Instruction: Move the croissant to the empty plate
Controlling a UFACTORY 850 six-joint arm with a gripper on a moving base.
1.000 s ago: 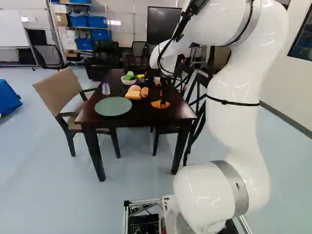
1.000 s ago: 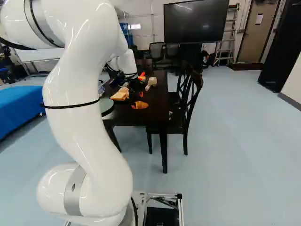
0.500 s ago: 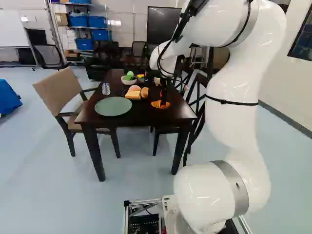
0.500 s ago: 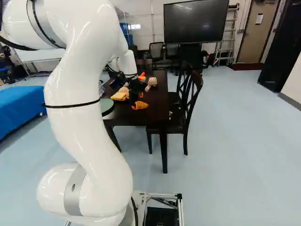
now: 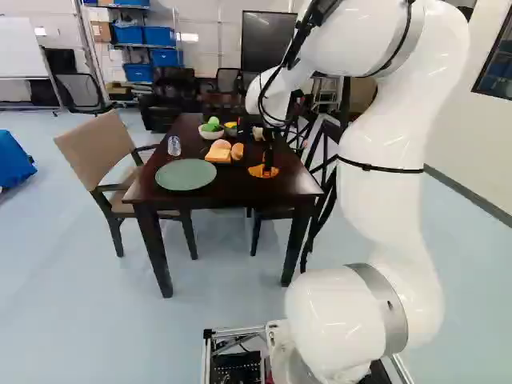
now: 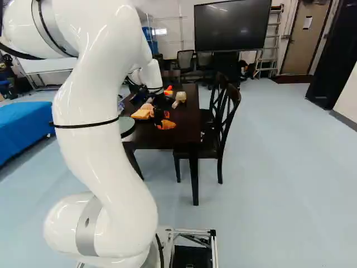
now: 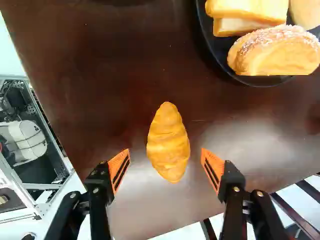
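Observation:
In the right base view my black gripper (image 6: 162,115) is low over the table, right by the orange-brown croissant (image 6: 167,125). From the wrist, the gripper (image 7: 165,156) stands open with its orange pads on either side of the croissant (image 7: 168,142); a gap shows between each pad and the pastry. The croissant lies directly on the dark wood, its upper half reaching ahead of the fingertips. A round green plate (image 5: 185,174) with nothing on it rests near the table's front edge, left of the croissant in the left base view.
A black plate (image 7: 225,64) holds bread and a sugared roll, ahead and to one side of the gripper. Farther back on the dark table (image 5: 232,192) are a white bowl (image 5: 210,134) with green food and a clear bottle (image 5: 174,146). Chairs (image 6: 223,125) flank the table.
My gripper has stayed low over the tabletop beside the croissant, covering part of it in the base views. The base and the plates have stayed where they were.

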